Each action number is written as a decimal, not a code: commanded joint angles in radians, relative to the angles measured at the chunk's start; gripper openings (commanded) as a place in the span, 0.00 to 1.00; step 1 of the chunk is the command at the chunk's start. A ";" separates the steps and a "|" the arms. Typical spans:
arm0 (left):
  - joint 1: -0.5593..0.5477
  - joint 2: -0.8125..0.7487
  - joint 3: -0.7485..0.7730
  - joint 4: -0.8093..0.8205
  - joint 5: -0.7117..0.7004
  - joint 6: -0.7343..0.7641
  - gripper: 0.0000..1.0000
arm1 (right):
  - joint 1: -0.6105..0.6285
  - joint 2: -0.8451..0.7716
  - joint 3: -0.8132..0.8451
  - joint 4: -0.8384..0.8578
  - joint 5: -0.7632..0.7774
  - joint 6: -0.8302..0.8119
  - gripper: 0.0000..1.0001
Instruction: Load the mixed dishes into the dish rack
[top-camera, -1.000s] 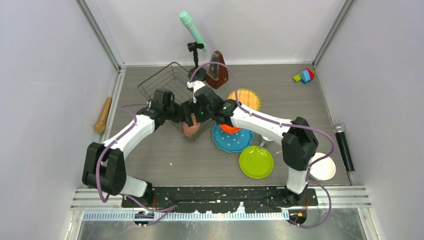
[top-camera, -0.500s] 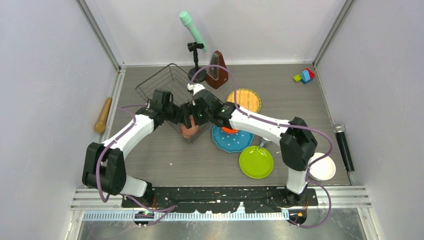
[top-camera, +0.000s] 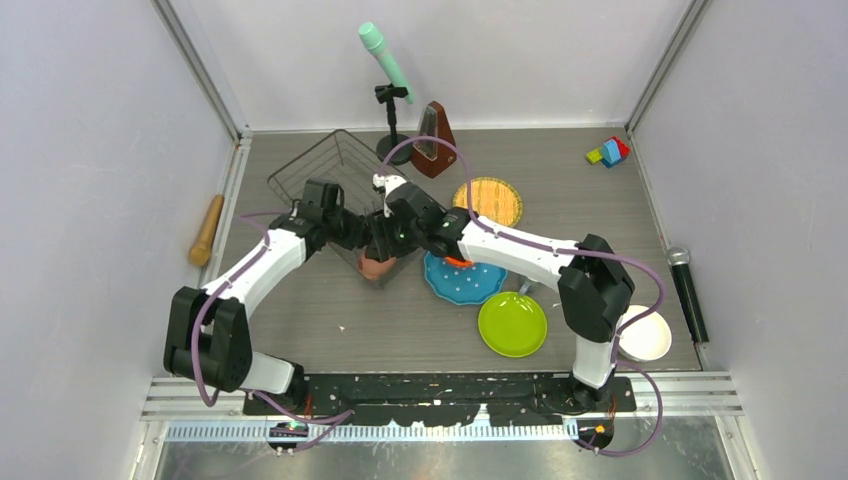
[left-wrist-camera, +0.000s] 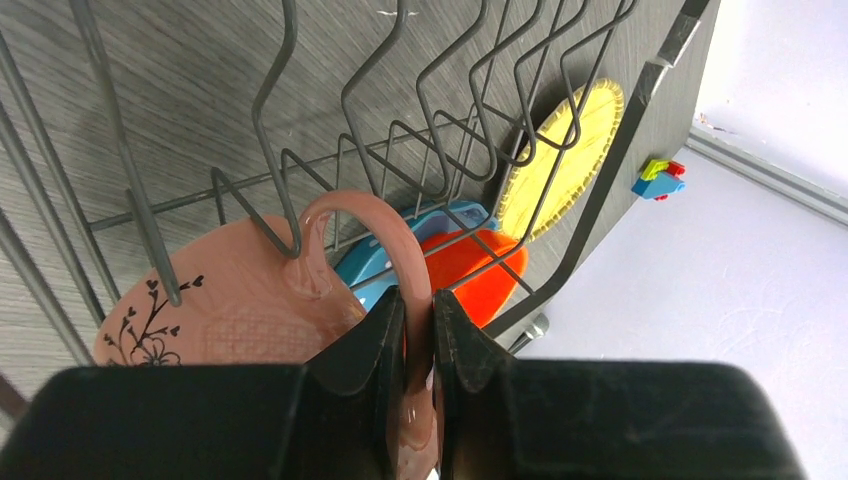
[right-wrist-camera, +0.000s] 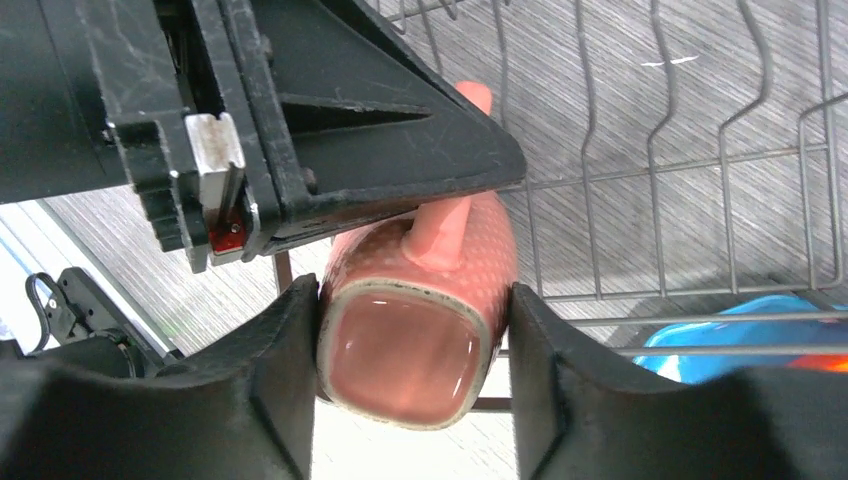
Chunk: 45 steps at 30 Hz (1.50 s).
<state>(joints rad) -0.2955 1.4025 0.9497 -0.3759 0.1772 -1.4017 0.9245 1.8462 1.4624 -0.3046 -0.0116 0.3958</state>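
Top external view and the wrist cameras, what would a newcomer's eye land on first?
Both arms meet over one pinkish-tan mug at the near corner of the dish rack: the left tool pinches its handle while the right tool clasps its body. Next come the bright lime-green plate on the table right of centre, and the mint-green microphone on its stand at the back.

top view: bright, even light from overhead, only soft faint shadows under the arms on the table (top-camera: 600, 220). side walls a bit washed out, lines bow slightly at frame edges. left wrist view: dish rack (left-wrist-camera: 125, 160) wires sharp, left end effector (left-wrist-camera: 418, 310) at bottom nearly black w/ no detail, upper right overexposed. right wrist view: right end effector (right-wrist-camera: 410, 350) dark & soft, pinkish-tan mug (right-wrist-camera: 470, 250) rim has glossy sheen.
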 joint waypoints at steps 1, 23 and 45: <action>0.028 -0.056 0.061 -0.012 0.032 0.034 0.02 | 0.007 -0.017 0.026 -0.053 0.003 -0.046 0.31; 0.198 0.005 0.312 -0.510 -0.002 0.553 0.72 | 0.008 0.020 0.057 -0.096 -0.073 -0.564 0.04; 0.256 0.138 0.246 -0.481 -0.042 0.620 0.51 | 0.007 0.005 -0.020 0.035 -0.139 -0.675 0.00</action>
<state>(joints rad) -0.0467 1.5036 1.2060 -0.8726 0.1402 -0.7845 0.9207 1.8404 1.4414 -0.2283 -0.1062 -0.2089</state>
